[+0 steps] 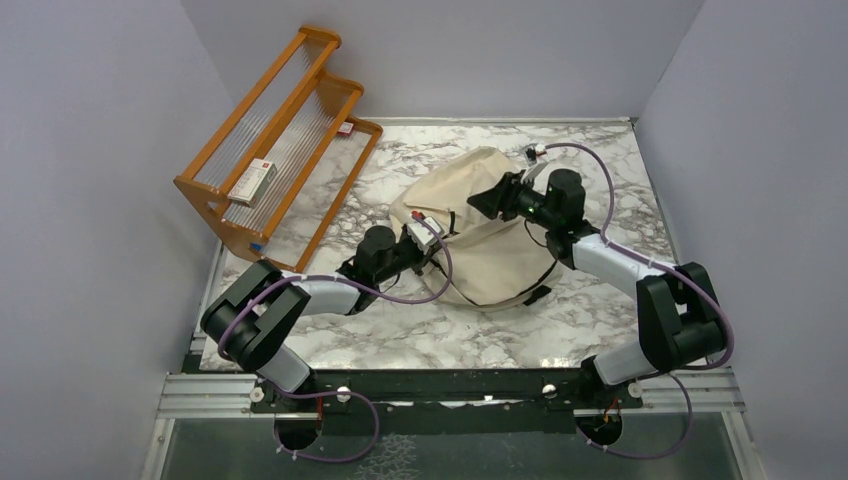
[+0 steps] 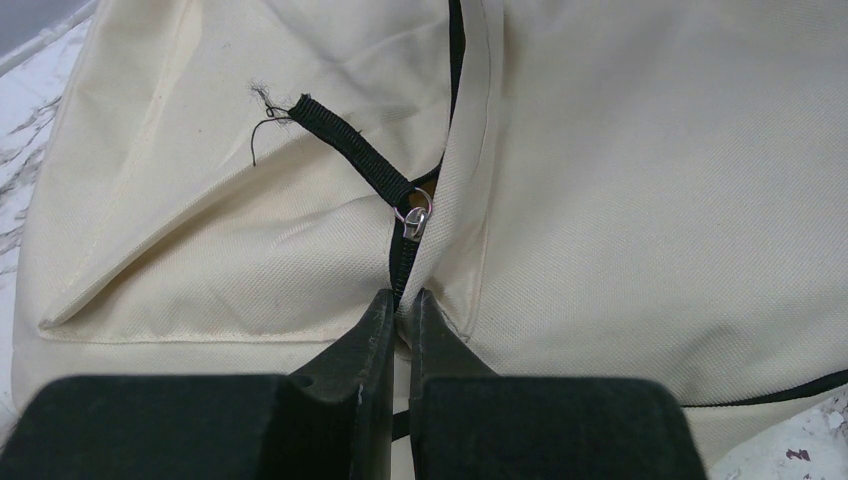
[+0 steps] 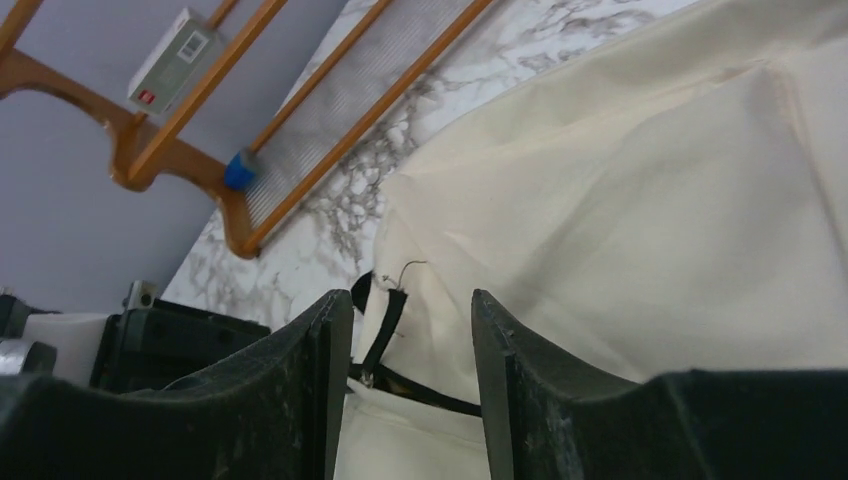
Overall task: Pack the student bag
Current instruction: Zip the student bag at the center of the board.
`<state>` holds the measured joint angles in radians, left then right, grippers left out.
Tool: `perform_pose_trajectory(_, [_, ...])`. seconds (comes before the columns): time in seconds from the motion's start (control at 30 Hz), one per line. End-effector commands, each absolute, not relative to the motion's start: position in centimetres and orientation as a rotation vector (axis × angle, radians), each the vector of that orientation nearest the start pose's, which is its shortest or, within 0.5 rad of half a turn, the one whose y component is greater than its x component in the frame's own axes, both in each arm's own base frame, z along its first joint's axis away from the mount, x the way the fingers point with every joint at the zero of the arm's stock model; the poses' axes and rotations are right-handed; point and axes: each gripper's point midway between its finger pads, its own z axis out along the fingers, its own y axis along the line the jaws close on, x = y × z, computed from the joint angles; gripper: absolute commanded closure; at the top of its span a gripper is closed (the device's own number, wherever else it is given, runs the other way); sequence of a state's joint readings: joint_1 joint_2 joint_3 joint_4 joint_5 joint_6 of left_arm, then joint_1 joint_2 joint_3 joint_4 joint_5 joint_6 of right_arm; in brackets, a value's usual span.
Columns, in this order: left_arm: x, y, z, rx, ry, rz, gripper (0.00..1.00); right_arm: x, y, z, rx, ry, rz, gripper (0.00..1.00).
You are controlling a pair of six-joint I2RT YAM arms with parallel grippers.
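The student bag [image 1: 490, 250] lies slumped on the marble table [image 1: 400, 340], with the wooden rack [image 1: 275, 140] off to its far left. I'd judge the packing unfinished. The zip slider [image 2: 415, 215] sits partway along with a dark slit above it, and the contents are hidden. A small box [image 1: 252, 180] waits on the rack. The left gripper [image 2: 400, 305] pinches the bag's seam below the slider, while the right gripper [image 3: 410, 310] hangs over the bag, jaws apart and empty.

Soft cream canvas student bag [image 1: 490, 235] w/ black straps & zip lines lies slumped, crumpled, approx mid-table [image 1: 400, 340], toward the back. Metal zip pull [image 2: 417, 215] carries a frayed black webbing tab [image 2: 345, 145]; small dark gap just above it.
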<state>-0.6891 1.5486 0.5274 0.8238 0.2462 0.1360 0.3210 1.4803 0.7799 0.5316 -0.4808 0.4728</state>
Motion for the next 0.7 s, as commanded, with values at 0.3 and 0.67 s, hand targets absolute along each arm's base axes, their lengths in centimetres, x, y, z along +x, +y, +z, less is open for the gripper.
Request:
perform_pose_trajectory(0.3, [30.3,-31.1,11.7,0.925,1.547,-0.663,0.95,34.4,26.8,17.2,-0.289,1.961,1.278,0.41])
perform_pose_trajectory(0.67, [30.2,-31.3,11.6,0.927,1.550,-0.678,0.95,35.6,28.8,15.6,-0.349,1.940,1.331,0.45])
